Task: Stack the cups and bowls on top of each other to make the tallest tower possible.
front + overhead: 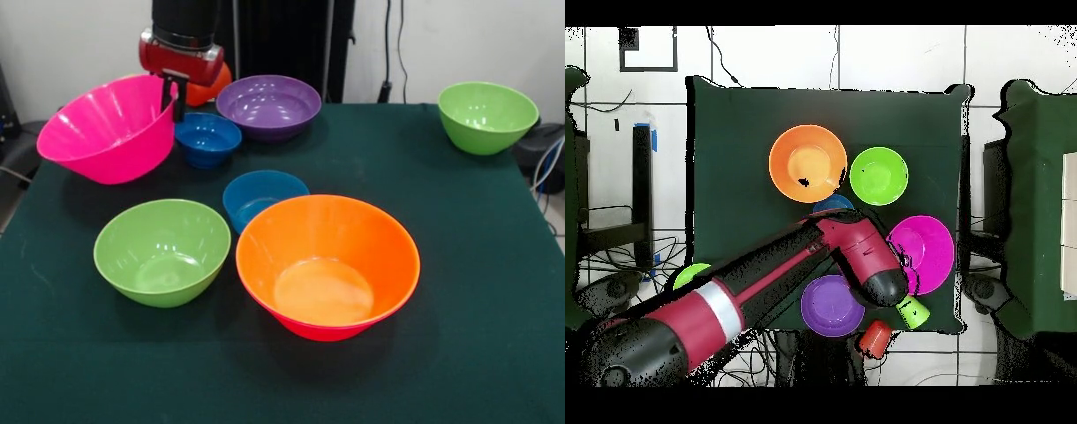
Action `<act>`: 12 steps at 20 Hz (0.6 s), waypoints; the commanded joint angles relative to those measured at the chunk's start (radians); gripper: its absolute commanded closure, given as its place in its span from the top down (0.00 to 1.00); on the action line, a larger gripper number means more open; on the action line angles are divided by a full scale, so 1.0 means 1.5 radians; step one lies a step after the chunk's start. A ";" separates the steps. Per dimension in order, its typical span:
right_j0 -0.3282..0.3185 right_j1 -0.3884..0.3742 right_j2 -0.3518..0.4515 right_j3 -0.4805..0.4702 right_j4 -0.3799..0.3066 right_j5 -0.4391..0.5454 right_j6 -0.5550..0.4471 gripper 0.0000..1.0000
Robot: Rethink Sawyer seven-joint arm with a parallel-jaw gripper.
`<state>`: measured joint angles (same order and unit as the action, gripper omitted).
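My gripper (174, 95) is shut on the right rim of a big pink bowl (106, 132), which hangs tilted at the far left of the table; it also shows in the overhead view (927, 250). A small blue bowl (207, 138) and a purple bowl (269, 106) stand just beside it. A second blue bowl (262, 194), a green bowl (161, 252) and a big orange bowl (327, 265) stand nearer the front. Another green bowl (487, 115) is at the far right. The orange tumbler (875, 338) lies off the cloth's edge, and the light-green cup (914, 313) lies on the cloth at its back edge. Only one pink bowl shows.
The dark green cloth (477, 291) covers the table. My arm (765, 280) reaches across the cloth in the overhead view and hides part of one green bowl (689, 274). Cables hang by the wall behind the table.
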<state>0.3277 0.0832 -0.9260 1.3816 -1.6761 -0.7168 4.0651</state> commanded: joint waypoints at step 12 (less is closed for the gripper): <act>0.078 0.047 -0.016 -0.074 0.004 -0.095 0.288 0.00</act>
<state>0.4478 0.1139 -1.0071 1.3747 -1.6753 -0.8072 4.1392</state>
